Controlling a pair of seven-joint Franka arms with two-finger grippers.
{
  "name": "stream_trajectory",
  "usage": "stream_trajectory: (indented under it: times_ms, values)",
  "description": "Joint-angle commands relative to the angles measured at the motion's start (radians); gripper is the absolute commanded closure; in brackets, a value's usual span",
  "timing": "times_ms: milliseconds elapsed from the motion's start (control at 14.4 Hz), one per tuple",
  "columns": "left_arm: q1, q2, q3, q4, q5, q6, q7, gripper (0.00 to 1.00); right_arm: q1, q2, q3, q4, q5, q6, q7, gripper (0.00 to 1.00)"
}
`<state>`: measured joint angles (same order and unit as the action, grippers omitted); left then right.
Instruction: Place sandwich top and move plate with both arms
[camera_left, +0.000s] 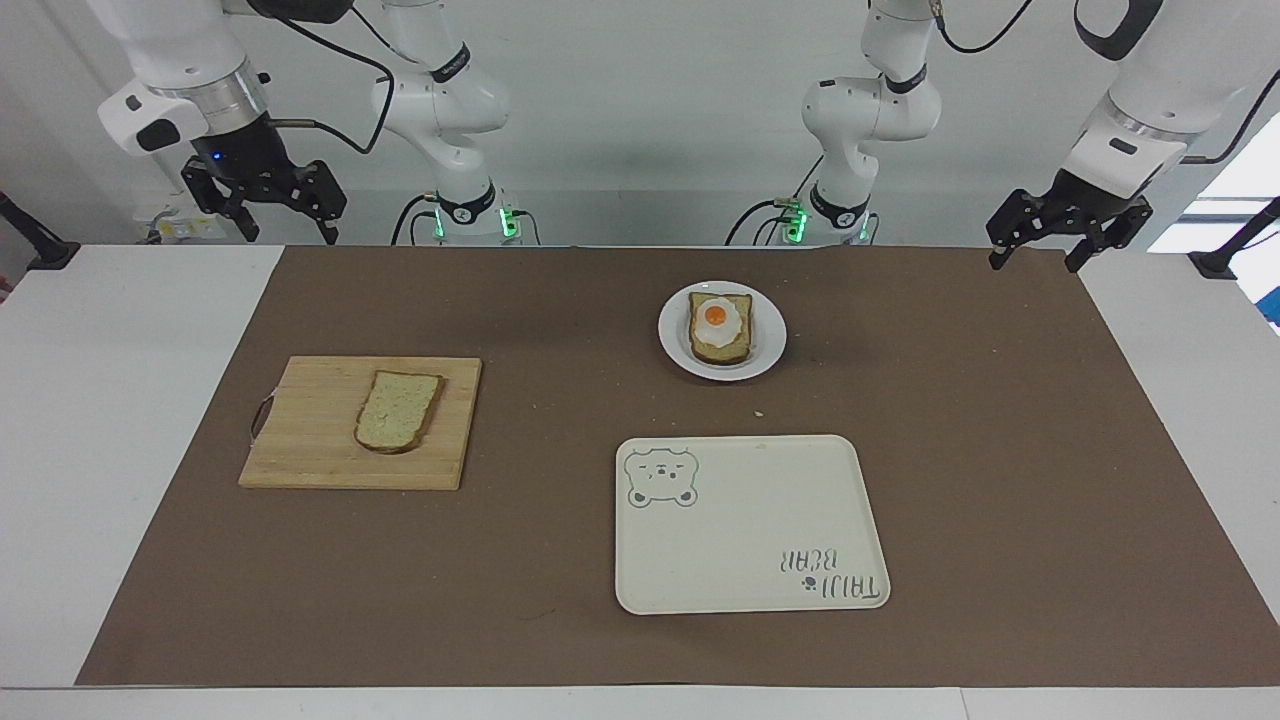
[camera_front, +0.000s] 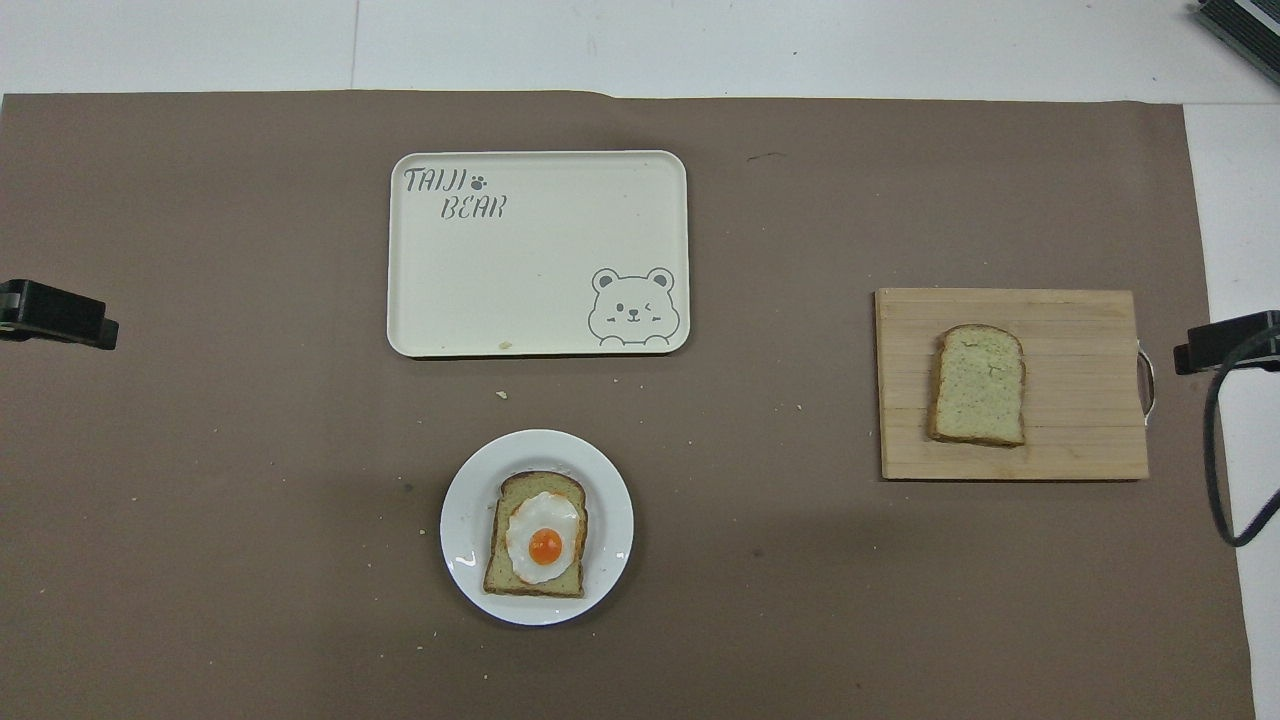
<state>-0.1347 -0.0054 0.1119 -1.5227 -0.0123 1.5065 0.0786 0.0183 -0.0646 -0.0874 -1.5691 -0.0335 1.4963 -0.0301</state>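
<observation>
The sandwich top (camera_left: 398, 410) (camera_front: 980, 385), a plain speckled slice, lies flat on a wooden cutting board (camera_left: 300, 455) (camera_front: 1080, 445) toward the right arm's end of the table. The small white plate (camera_left: 771, 343) (camera_front: 462, 520) sits near the robots and carries a bread slice with a fried egg (camera_left: 718, 325) (camera_front: 542, 542). My right gripper (camera_left: 288, 232) hangs open and empty over the table's edge, just past the outer end of the board. My left gripper (camera_left: 1033, 260) hangs open and empty over the middle of the mat's side at the left arm's end. Both arms wait.
A cream rectangular tray (camera_left: 750, 560) (camera_front: 540, 290) with a bear drawing lies farther from the robots than the plate. A brown mat (camera_left: 1000, 450) covers most of the table. A few crumbs lie between plate and tray.
</observation>
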Motion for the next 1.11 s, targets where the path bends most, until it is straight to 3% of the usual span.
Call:
stream_trajectory:
  times_ms: [0,1040]
  values:
    - [0.013,-0.002,-0.009,0.002,0.011,-0.016,0.007,0.00,-0.012,-0.012,0.005,-0.011,-0.008,-0.005,-0.030,0.00]
    - [0.013,-0.002,-0.009,0.002,0.011,-0.016,0.007,0.00,-0.012,-0.037,0.005,-0.057,-0.006,0.047,-0.019,0.00]
